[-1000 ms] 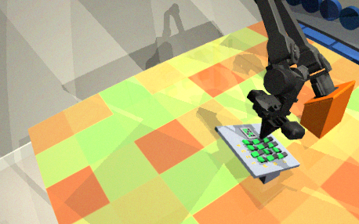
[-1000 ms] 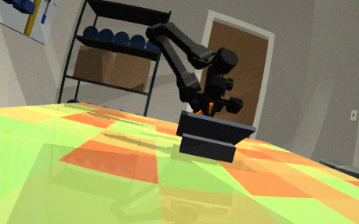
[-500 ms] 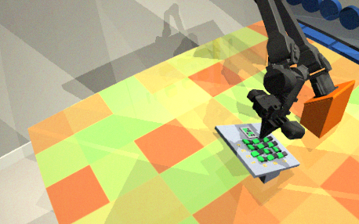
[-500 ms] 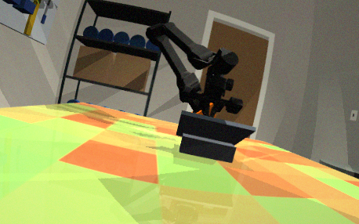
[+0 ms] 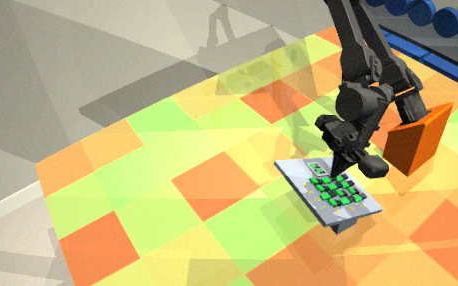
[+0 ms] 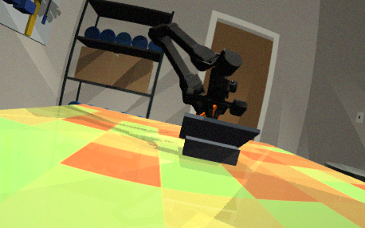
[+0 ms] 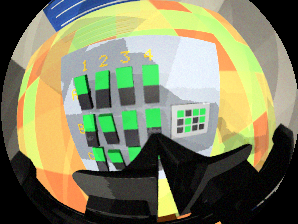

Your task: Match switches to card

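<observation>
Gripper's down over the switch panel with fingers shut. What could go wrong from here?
1. The switches sit close together, so the shut gripper may catch a neighbouring switch and flip one that should stay.
2. In the wrist view the fingers hide the nearest switch row, so the contact is hard to check.
3. The card is small and easy to misread.

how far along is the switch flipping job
Done: I can check which visible switches already match; the small card is clear enough to read square by square. In hand: the shut, empty gripper is low over the near edge of the switch grid, poised to press. Left: compare the remaining switches with the card, flip only those that differ, then lift clear of the grey panel and hold still.
</observation>
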Robot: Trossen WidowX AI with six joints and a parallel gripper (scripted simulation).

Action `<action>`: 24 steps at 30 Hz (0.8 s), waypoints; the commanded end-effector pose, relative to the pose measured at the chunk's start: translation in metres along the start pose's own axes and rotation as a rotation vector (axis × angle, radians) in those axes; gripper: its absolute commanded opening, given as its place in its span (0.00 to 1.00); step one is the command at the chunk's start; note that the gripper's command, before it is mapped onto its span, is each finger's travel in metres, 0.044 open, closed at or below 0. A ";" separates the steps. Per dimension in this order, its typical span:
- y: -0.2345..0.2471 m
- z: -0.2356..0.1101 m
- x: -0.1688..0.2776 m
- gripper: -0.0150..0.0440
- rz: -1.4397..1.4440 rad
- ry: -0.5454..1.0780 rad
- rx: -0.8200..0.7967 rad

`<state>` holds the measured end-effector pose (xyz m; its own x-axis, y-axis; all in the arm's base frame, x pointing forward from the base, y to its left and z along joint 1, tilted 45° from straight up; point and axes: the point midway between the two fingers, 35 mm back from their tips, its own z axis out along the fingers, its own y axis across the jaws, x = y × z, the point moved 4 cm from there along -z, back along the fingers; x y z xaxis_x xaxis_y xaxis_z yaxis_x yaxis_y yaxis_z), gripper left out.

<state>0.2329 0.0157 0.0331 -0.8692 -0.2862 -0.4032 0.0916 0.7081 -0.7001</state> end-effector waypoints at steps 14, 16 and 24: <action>0.001 0.003 0.001 0.25 -0.005 0.002 -0.002; 0.001 0.003 0.001 0.25 -0.005 0.002 -0.002; 0.001 0.004 0.001 0.25 -0.005 0.002 -0.002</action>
<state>0.2341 0.0135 0.0312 -0.8697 -0.2865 -0.4018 0.0906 0.7078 -0.7006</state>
